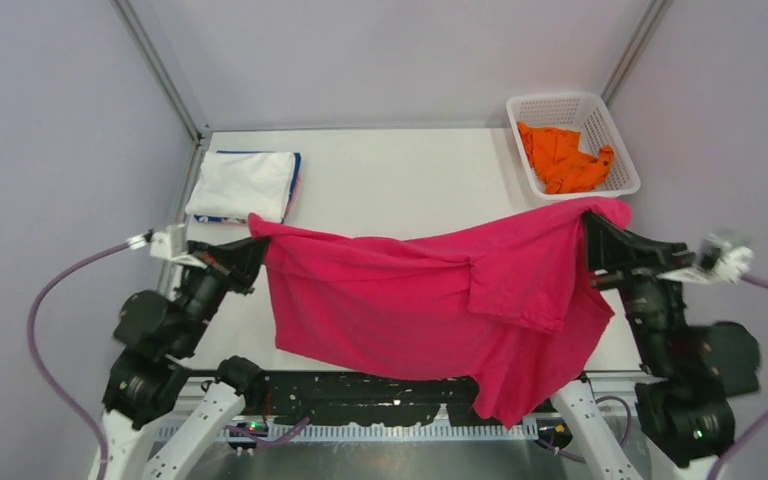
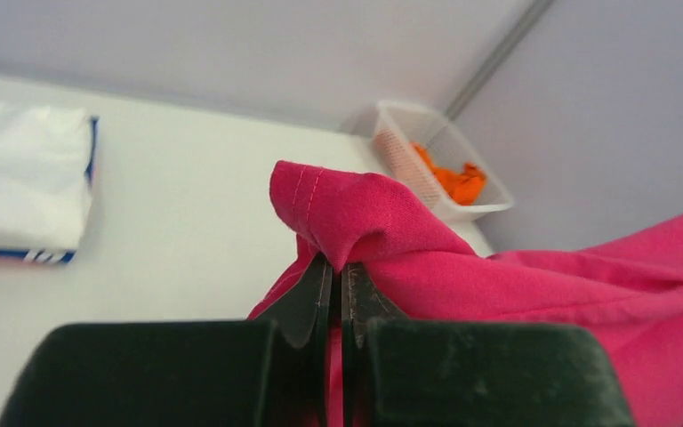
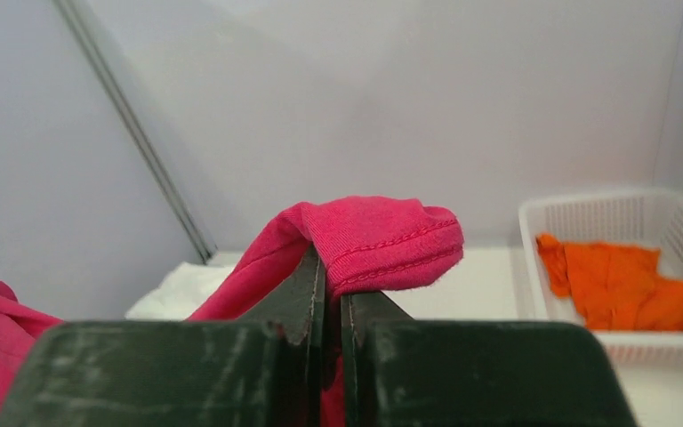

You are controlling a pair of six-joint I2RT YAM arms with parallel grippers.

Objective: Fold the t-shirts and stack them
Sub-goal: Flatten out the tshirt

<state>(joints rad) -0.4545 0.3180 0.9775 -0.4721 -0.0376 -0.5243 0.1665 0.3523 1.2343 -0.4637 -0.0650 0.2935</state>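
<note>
- well left of the basket [image 1: 557, 98]: folded stack [image 1: 243, 185] on the table [image 1: 390, 190], white t-shirt on top, blue edge showing under it. Counts as done.
- left gripper [image 1: 253, 243]: jaws pinched tight on one corner of the magenta t-shirt [image 1: 430, 290], well left of the basket and just nearside of the stack.
- magenta t-shirt: held in the air, stretched between both grippers, lower part sagging; the half toward the basket is doubled over. Not laid flat and not folded, so I'd call it mid-step, spreading before the fold.
- right gripper [image 1: 588, 215]: clamped on the opposite corner, just in front of the basket.
- orange t-shirt [image 1: 563, 158]: crumpled inside the basket, not started.
- left to do, my read: lay down, fold and stack the magenta, then the orange.
- writing: no brand, label or text readable in any view.
</note>
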